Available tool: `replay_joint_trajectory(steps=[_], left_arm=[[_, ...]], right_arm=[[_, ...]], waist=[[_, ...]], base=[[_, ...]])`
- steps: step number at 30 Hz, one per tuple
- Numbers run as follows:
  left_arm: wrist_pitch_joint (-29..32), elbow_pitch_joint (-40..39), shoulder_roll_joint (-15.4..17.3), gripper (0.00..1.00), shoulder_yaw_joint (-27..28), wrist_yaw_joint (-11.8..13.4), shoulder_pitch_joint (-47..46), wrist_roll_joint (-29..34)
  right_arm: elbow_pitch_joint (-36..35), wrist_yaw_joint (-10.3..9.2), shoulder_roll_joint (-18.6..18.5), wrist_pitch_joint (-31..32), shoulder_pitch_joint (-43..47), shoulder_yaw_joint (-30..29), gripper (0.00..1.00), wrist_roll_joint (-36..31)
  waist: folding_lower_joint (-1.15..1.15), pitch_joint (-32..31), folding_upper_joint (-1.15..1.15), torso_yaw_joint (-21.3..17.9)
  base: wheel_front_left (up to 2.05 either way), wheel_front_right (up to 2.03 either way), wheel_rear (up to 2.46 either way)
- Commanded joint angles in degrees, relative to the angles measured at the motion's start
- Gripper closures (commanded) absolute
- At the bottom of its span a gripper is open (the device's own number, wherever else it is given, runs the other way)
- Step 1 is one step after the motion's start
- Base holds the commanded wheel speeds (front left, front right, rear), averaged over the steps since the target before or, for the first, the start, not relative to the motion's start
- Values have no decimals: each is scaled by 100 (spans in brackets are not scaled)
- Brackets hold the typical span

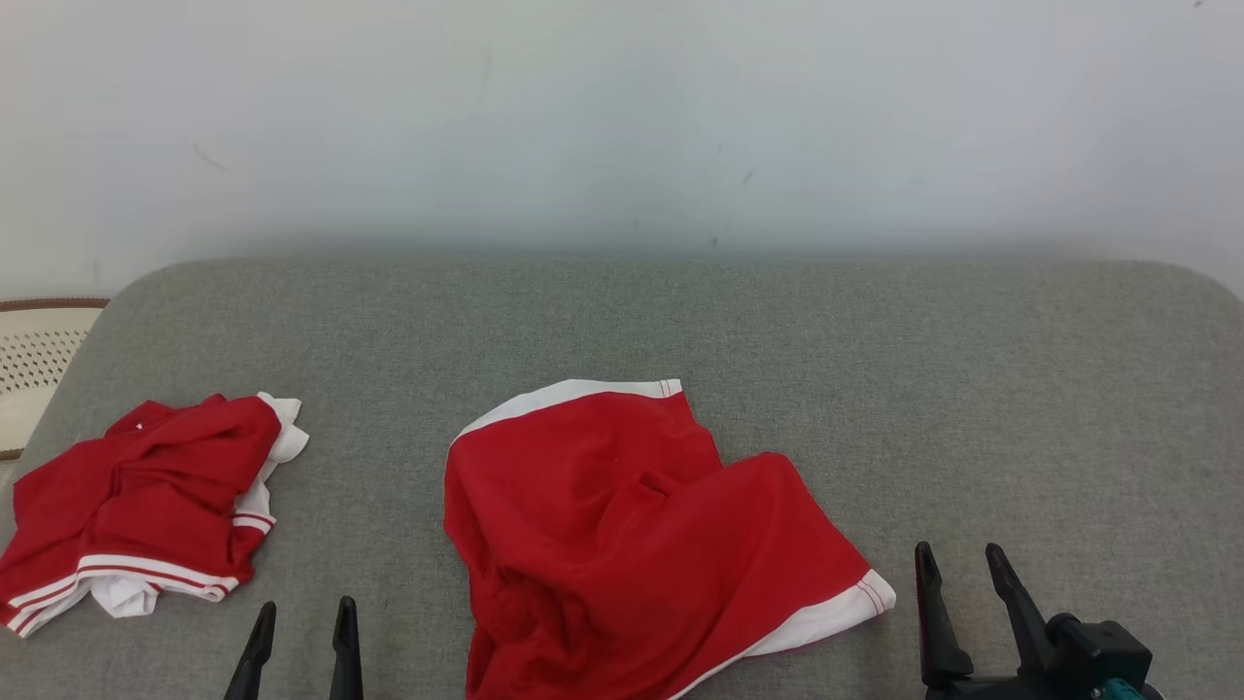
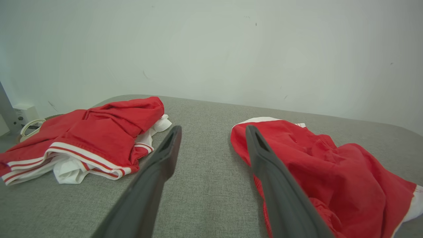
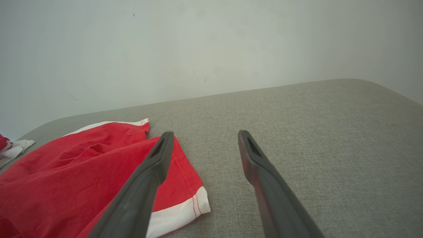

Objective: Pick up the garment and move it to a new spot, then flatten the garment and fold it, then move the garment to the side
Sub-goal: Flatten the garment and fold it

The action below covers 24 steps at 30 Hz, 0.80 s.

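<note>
A red garment with white hem bands (image 1: 632,544) lies crumpled at the middle front of the grey padded surface (image 1: 875,369); it also appears in the left wrist view (image 2: 330,172) and the right wrist view (image 3: 82,178). My left gripper (image 1: 303,617) stands open at the lower left, between the two garments, holding nothing. My right gripper (image 1: 962,564) is open at the lower right, just right of the garment's white-banded corner, with empty fingers. From its wrist camera, the left gripper (image 2: 213,130) points at bare fabric; the right gripper (image 3: 203,135) hovers beside the hem.
A second red and white striped garment (image 1: 146,506) sits bunched at the left edge, seen too from the left wrist (image 2: 92,138). A pale perforated basket (image 1: 39,360) is beyond the left edge. A plain wall (image 1: 622,117) backs the surface.
</note>
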Motion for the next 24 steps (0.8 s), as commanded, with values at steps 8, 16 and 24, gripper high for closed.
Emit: replay_joint_trajectory(steps=[8,16,24], left_arm=[[-26,48,0,0,9,-45,89,80],[-26,78,0,0,-7,-47,81,85],[-26,87,0,0,0,-61,119,77]], right_arm=[[76,5,36,-38,28,-20,0,-70],[116,5,48,-30,4,-18,0,-61],[147,5,54,1,-6,5,0,-51]], waist=[[0,2,0,5],[0,8,0,26],[0,-5,0,6]], base=[[0,0,0],[0,0,0],[0,0,0]])
